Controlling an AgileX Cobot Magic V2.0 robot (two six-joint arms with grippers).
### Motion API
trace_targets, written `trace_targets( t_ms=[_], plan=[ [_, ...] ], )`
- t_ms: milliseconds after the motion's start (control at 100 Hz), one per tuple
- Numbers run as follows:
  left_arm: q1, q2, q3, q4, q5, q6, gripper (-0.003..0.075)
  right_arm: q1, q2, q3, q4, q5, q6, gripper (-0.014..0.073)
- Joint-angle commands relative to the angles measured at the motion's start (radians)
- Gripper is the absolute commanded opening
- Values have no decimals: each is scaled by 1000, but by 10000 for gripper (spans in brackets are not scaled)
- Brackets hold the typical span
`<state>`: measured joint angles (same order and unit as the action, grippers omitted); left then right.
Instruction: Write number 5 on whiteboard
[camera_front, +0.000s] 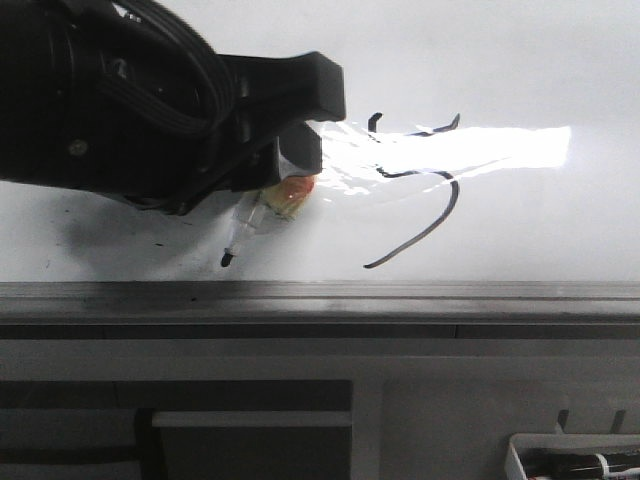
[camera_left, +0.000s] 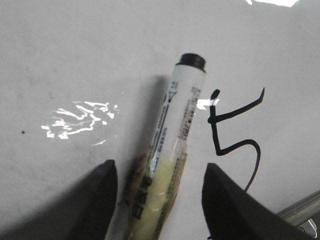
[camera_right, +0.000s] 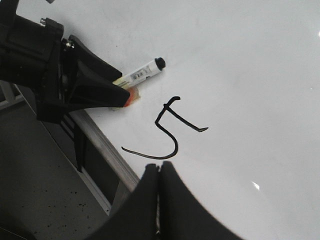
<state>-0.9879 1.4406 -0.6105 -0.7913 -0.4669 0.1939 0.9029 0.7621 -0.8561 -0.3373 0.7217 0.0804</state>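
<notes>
The number 5 (camera_front: 452, 205) is drawn in thin black strokes on the glossy whiteboard (camera_front: 520, 230), partly under a glare patch. It also shows in the left wrist view (camera_left: 216, 135) and the right wrist view (camera_right: 176, 145). A white marker (camera_left: 175, 145) with a black tip lies on the board between the fingers of my left gripper (camera_left: 159, 172), which is open with neither finger touching it. In the front view the marker (camera_front: 250, 215) pokes out below the left gripper (camera_front: 290, 175), left of the 5. My right gripper (camera_right: 160, 167) is shut and empty, held well above the board.
A grey metal edge rail (camera_front: 400, 292) runs along the board's near side, with a grey cabinet front (camera_front: 450, 400) below it. A white tray (camera_front: 570, 455) holding markers sits at the lower right. A dark speckled panel (camera_right: 35, 190) lies beyond the board's edge.
</notes>
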Motion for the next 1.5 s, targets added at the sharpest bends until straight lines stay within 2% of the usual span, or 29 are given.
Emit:
trace_targets(
  t_ms=[0,150,270,400,450,550,680,830,1080,1490],
  plan=[
    [16,-2,-12,-63,-76,-5,469,-7,-3,-26,-15,-70,2,-62],
    [16,-22,-16,-58,-115,-5,560,-7,-3,-26,-15,-70,2,-62],
    [1,-123,-17,13,-120,-5,566,-7,-18,-26,-15,-83,2,-61],
    [-36,-294,-17,186,-104,10,563,-7,-82,-26,-23,-112,2,-61],
    [-43,-367,-17,214,-77,43,538,-7,-109,-22,-41,-119,2,-61],
    [-31,-525,-5,158,30,203,351,-7,-178,27,-86,-134,4,-61],
    [29,-719,67,34,165,439,-18,-7,-300,143,-157,-138,143,-61],
    [87,-905,188,21,222,476,-20,-7,-485,293,-233,-142,299,-61],
    [103,-1066,317,21,226,474,-20,-5,-663,407,-223,-122,299,-62],
    [103,-1068,393,21,226,474,-20,-5,-674,409,-223,-94,299,-62]
  ],
)
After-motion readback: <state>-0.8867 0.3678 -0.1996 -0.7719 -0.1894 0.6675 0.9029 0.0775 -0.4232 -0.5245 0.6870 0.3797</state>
